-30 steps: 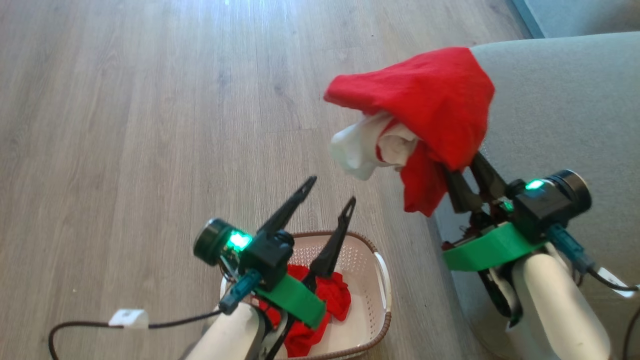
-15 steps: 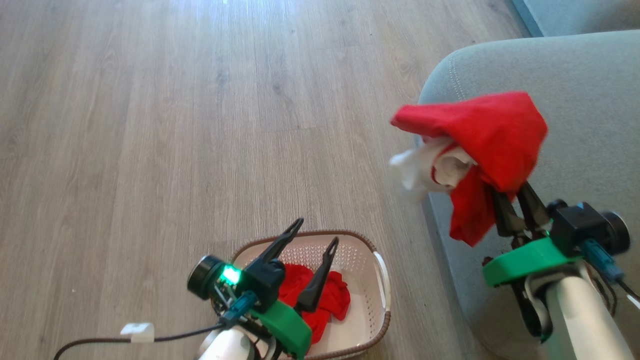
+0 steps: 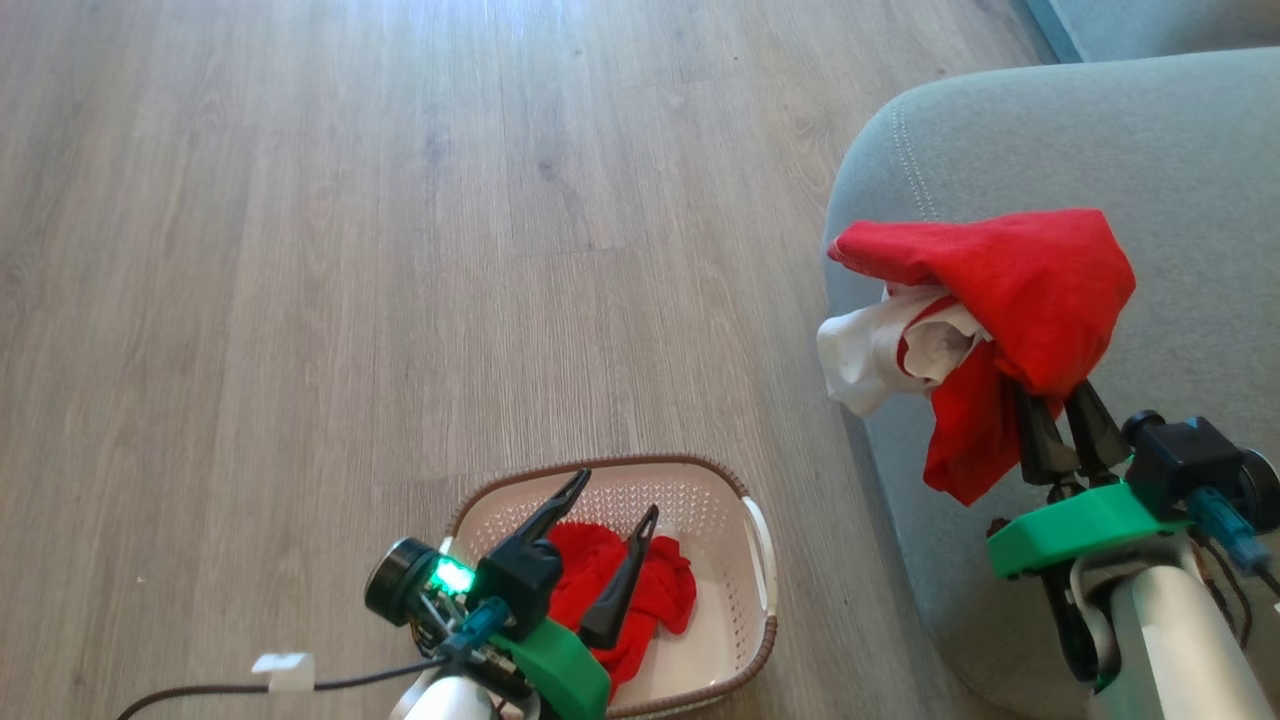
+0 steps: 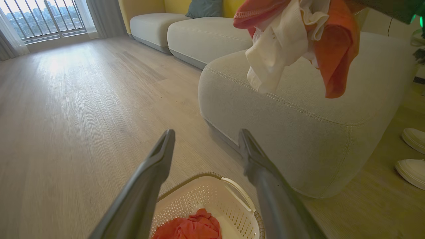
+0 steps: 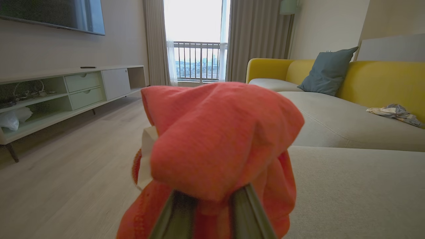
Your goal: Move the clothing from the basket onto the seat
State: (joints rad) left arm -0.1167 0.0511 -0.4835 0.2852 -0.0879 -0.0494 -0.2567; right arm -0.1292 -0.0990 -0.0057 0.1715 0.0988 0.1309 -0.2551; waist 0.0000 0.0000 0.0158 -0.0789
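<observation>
My right gripper [image 3: 1052, 402] is shut on one piece of the clothing [image 3: 1030, 280], a red garment with a white panel. It holds it in the air above the left edge of the grey seat [image 3: 1100, 130]. The cloth drapes over the fingertips; in the right wrist view it [image 5: 219, 139] covers them. In the cream basket [image 3: 722, 560] on the floor lies a second red garment [image 3: 665, 592]. Above it my left gripper [image 3: 618, 492] stands open and empty. The left wrist view shows the basket [image 4: 232, 212], the garment in it [image 4: 192, 227] and the seat [image 4: 298, 132].
The basket stands on the wooden floor [image 3: 300, 250], close to the seat's left side. Two white shoes [image 4: 413, 139] lie beyond the seat. A yellow sofa with a blue cushion [image 5: 327, 71] and a low TV cabinet [image 5: 66, 93] stand farther off.
My right gripper has carried the red garment to the right, from beside the seat's edge to over the seat. My left gripper has sunk lower over the basket, still open.
</observation>
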